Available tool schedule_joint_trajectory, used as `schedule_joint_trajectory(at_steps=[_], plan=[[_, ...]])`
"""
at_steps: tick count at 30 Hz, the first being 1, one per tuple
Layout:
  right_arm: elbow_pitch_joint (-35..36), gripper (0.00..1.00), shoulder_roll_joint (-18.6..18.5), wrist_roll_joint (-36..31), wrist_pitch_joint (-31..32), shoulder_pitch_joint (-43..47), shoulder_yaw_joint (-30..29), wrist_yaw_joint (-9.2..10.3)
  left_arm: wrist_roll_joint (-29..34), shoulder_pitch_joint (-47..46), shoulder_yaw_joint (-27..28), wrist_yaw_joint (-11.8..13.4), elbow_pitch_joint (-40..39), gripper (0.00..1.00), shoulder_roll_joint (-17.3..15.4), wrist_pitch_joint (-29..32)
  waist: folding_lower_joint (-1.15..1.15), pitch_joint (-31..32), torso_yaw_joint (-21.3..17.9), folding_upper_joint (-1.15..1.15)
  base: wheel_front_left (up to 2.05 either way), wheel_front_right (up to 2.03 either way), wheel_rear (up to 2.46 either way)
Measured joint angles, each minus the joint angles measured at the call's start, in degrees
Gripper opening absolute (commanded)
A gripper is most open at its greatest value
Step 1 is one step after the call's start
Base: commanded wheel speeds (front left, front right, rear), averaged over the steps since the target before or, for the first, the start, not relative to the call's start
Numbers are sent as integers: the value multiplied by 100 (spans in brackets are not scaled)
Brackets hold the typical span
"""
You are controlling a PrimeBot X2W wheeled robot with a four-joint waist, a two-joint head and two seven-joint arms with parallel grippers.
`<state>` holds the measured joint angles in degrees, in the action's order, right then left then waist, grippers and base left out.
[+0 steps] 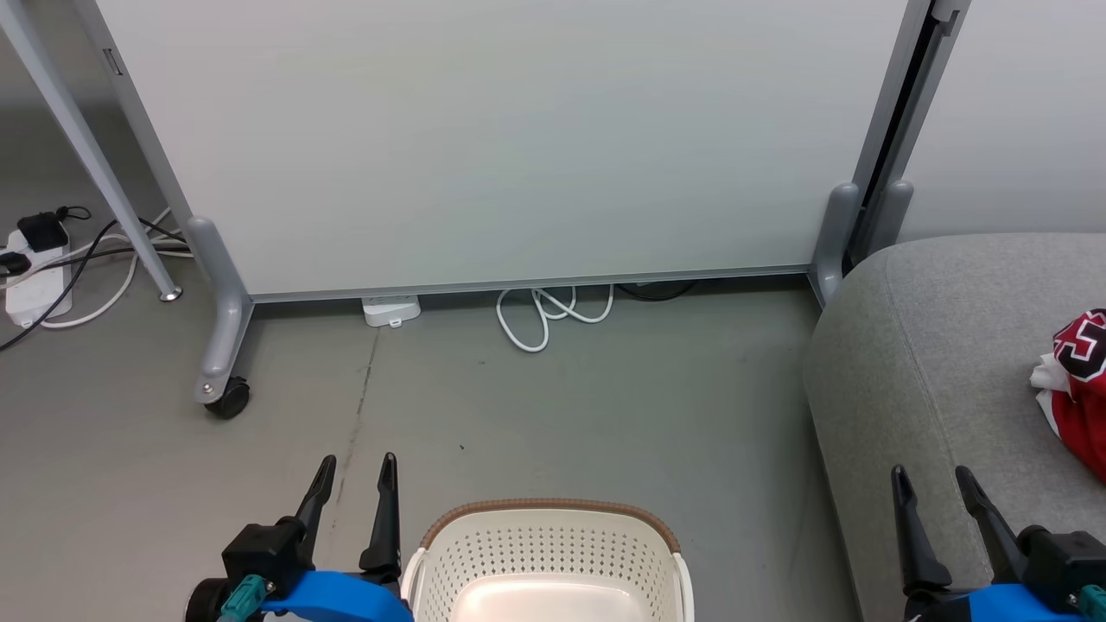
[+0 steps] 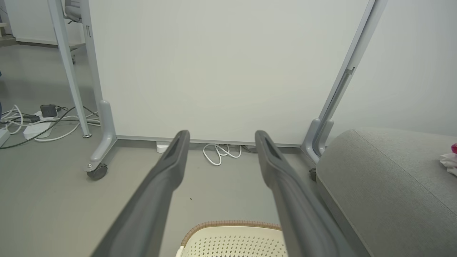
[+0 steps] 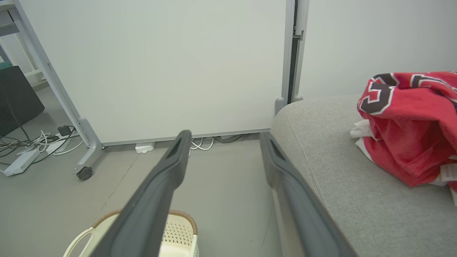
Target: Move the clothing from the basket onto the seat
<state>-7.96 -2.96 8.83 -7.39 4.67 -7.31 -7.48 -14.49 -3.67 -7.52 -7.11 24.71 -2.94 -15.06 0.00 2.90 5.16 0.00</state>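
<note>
The cream basket (image 1: 553,540) with a brown rim stands on the floor at the bottom centre; the part of its inside that shows holds no fabric. It also appears low in the left wrist view (image 2: 232,237) and the right wrist view (image 3: 178,228). Red clothing (image 1: 1080,389) with black-and-white lettering lies bunched on the grey seat (image 1: 933,371) at the right, seen close (image 3: 410,121) in the right wrist view. My left gripper (image 1: 354,471) is open just left of the basket. My right gripper (image 1: 931,479) is open over the seat's front edge. Both hold nothing.
A white wheeled partition (image 1: 518,147) stands behind, with a caster (image 1: 226,399) at its left foot. White cable loops (image 1: 544,315) lie at its base. A power strip and cords (image 1: 39,268) clutter the far left floor. Grey floor lies between basket and partition.
</note>
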Motion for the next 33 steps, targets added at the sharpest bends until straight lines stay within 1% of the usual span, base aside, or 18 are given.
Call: schedule_joint_trajectory(at_steps=[15, 16, 24, 26, 33], plan=[[-78, 100, 0, 83, -4, -5, 57, 0, -14, 2, -53, -10, 102, 100, 0, 0, 0, -6, 26, 0, 0, 0, 0], [-96, 0, 1, 83, -7, -3, 62, 0, -24, 8, -64, -9, 125, 0, 1, 1, 0, -6, 27, 0, 0, 0, 0], [-549, 0, 60, 93, 26, 73, 69, 0, -26, 402, -65, -8, 512, 0, 1, 42, 0, -5, 27, 0, 0, 0, 0], [-597, 0, 69, 225, 77, 74, 67, 0, -180, 456, -53, -8, 520, 0, 1, 93, 0, -10, 20, 0, 0, 0, 0], [-606, 0, 69, 1003, 186, 49, 65, 0, -902, 454, 86, -8, 393, 0, 1, 293, 0, -27, -11, 0, 0, 0, 0]])
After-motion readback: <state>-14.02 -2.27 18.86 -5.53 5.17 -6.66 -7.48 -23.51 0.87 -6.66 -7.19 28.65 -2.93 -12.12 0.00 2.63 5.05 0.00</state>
